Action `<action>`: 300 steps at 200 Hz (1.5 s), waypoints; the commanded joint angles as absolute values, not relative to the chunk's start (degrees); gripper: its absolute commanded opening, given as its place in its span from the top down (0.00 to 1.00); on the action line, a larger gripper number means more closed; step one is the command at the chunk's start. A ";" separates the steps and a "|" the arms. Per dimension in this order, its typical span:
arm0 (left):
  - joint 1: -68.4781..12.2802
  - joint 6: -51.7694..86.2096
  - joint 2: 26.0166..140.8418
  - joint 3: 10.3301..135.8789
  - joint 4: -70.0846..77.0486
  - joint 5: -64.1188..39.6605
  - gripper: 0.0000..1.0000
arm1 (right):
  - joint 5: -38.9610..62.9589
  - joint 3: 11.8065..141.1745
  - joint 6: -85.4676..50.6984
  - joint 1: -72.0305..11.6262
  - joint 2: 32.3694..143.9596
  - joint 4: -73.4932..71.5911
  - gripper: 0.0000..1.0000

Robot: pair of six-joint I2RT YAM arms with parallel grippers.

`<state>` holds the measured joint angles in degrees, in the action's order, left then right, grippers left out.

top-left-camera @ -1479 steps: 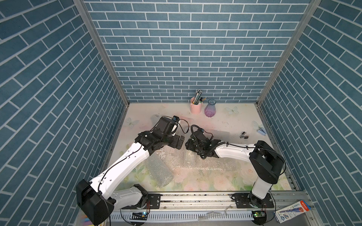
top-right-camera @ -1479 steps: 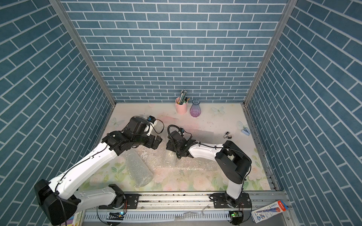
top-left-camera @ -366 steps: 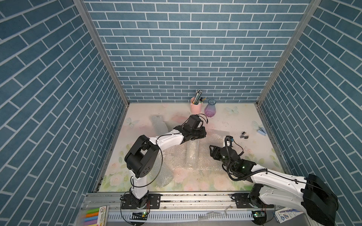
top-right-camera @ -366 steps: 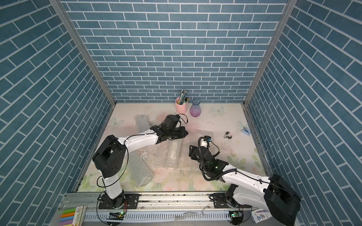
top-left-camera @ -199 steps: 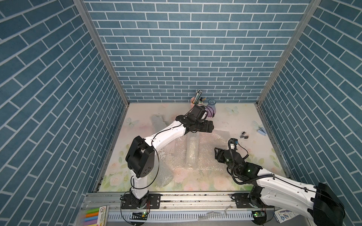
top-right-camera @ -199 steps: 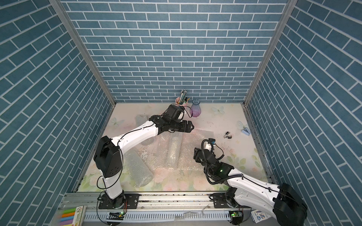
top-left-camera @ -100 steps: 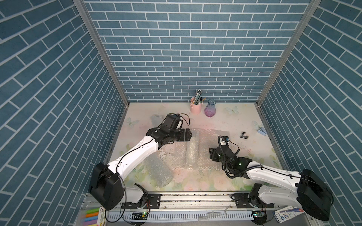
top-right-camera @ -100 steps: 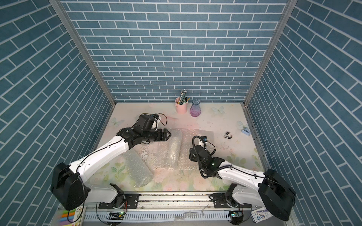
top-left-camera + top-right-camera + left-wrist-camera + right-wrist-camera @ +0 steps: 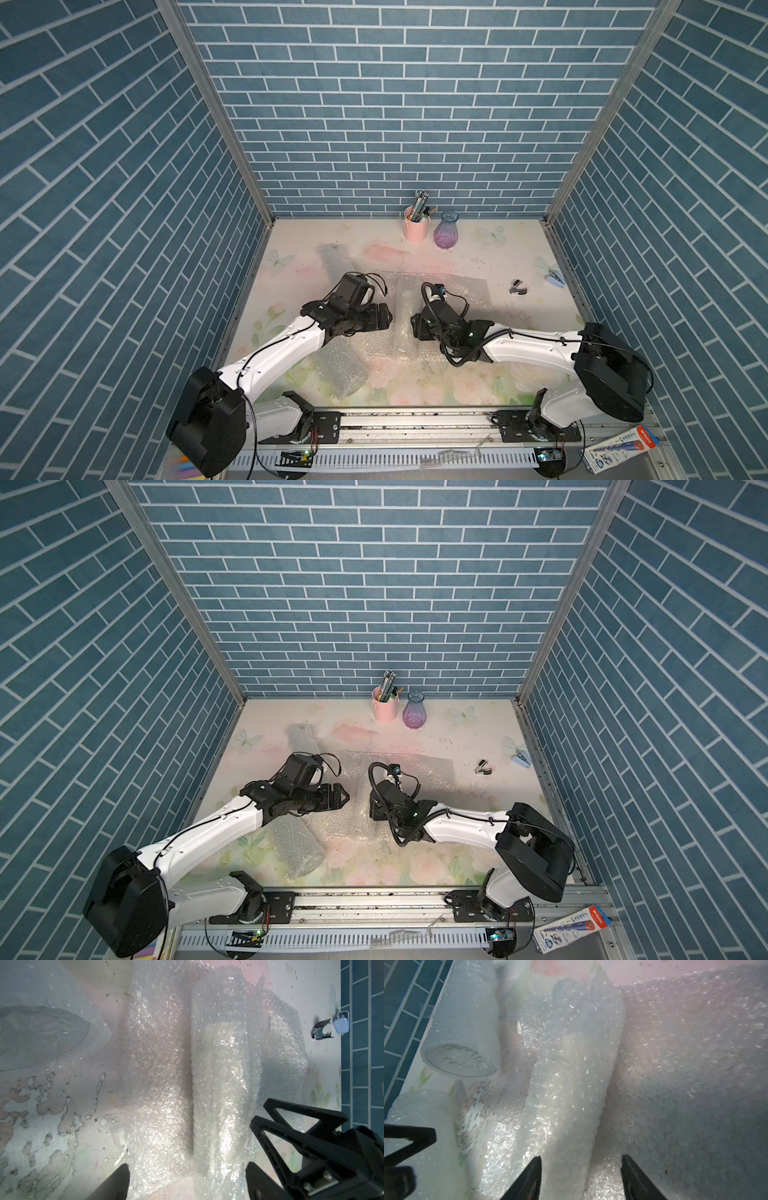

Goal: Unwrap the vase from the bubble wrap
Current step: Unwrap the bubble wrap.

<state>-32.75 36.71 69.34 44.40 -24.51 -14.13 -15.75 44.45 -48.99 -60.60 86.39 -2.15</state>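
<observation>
Your left gripper (image 9: pixel 386 321) pulled back over the bubble wrap (image 9: pixel 405 307). Your right gripper (image 9: pixel 415 328) moved in on the opposite side.

Blue brick-pattern walls (image 9: pixel 374 104), pale floral tabletop (image 9: pixel 478 257), metal corner posts (image 9: pixel 214 104)

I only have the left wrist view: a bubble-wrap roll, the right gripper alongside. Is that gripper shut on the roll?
Observer: No. In the right wrist view the right gripper has its fingers apart, astride the bubble-wrap roll.
Operator: Any wrapped bundle outside my view?
Observer: Yes, both top views show a bubble-wrap bundle nearer the front, beside the left arm.
Operator: A bare vase anywhere?
Observer: A purple glass vase stands upright at the back, beside a pink pen cup.
</observation>
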 commanded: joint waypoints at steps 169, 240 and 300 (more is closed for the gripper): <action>-32.65 37.86 73.51 40.56 -17.10 -18.87 0.13 | -18.71 45.74 -51.25 -62.01 87.62 2.20 0.51; -34.69 39.28 75.50 40.22 -15.42 -20.80 0.20 | -21.79 42.24 -55.14 -61.79 84.83 2.14 0.62; -37.06 45.31 75.65 37.47 -10.73 -22.05 0.30 | -22.05 40.98 -56.33 -61.44 84.47 0.59 0.64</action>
<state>-36.03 42.37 75.35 38.30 -12.93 -21.34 -20.43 42.09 -54.00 -61.60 85.80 0.80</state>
